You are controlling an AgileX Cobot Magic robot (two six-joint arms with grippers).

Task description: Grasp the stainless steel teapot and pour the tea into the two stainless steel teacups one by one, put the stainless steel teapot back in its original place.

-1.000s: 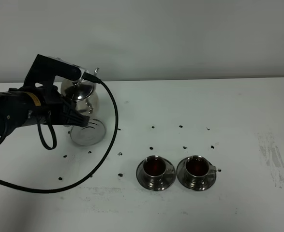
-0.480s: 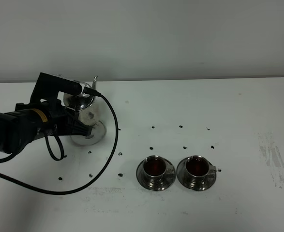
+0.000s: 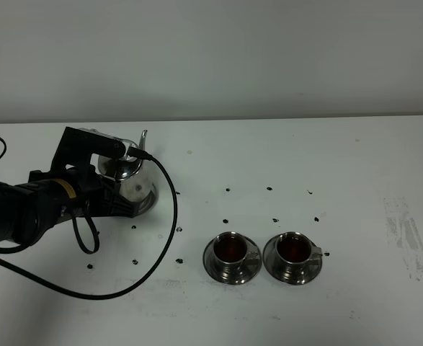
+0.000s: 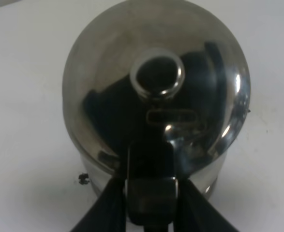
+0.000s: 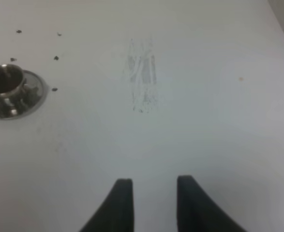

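The stainless steel teapot point(image 3: 133, 182) stands upright at the left of the table, its spout point(image 3: 143, 137) pointing to the back. My left gripper point(image 4: 150, 193) is shut on its loop handle point(image 4: 150, 169), just in front of the knobbed lid point(image 4: 157, 75). The pot and my arm hide the round dish, its original place. Both stainless steel teacups point(image 3: 230, 249) point(image 3: 292, 249) stand on saucers at the front centre, each holding dark reddish tea. Far to the right, my right gripper point(image 5: 151, 193) hovers high over bare table with nothing between its fingers; one cup point(image 5: 5, 82) shows in its view.
A black cable point(image 3: 169, 216) loops from the left arm across the table, in front of the teapot. Small dark specks point(image 3: 225, 220) dot the white tabletop point(image 3: 355, 180). A grey scuffed patch point(image 3: 406, 234) lies at the right. A pale wall closes the back.
My left arm has come down with the teapot. The round dish, in plain view a second ago, is now covered by the pot. The cups have not moved.
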